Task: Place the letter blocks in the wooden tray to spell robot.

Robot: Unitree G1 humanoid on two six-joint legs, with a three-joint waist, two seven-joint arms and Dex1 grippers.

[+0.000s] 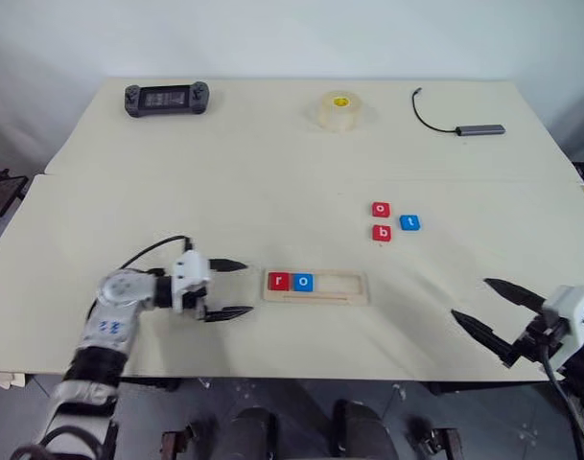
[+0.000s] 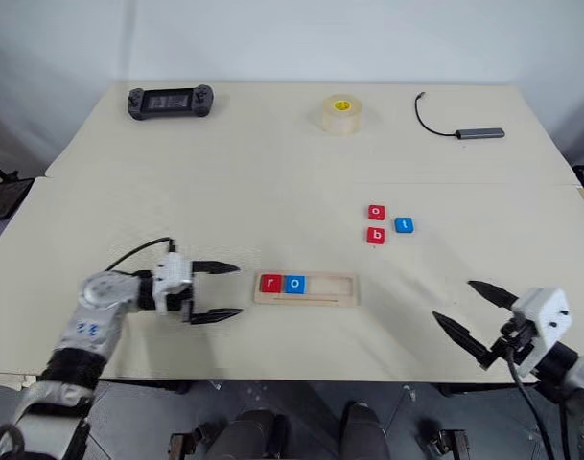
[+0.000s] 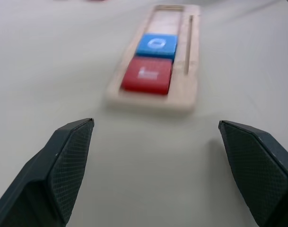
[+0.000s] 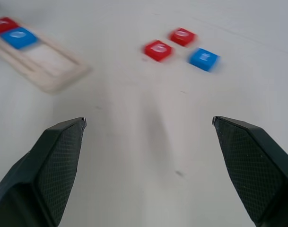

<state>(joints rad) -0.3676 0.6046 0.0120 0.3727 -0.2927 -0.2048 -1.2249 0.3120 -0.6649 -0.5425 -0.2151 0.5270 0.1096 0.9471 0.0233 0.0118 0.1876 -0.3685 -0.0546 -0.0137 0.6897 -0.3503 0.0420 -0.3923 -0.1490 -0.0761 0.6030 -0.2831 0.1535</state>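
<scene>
At the near edge of the table (image 1: 272,172), the right gripper (image 1: 490,309) hangs with its fingers spread wide and nothing between them, well apart from any block. The left gripper (image 1: 232,288), likewise open and empty, points at the near end of the tray (image 1: 315,287) from just beside it. In the tray sit the red r (image 1: 278,281) and the blue o (image 1: 304,282), side by side at its left end, with three places bare to their right. Farther back and to the right lie the loose blocks: the red b (image 1: 382,233), the blue t (image 1: 410,222) just beside it, and the red o (image 1: 381,209) behind the b (all three close together but apart). The word appears to stand at two letters of five. The next move looks to call for the right gripper to reach forward to the b, close on its sides without nudging its neighbours, and set it next to the blue o. A handheld console (image 1: 167,98), a tape roll (image 1: 338,110) and a cabled hub (image 1: 479,129) lie along the far edge.
</scene>
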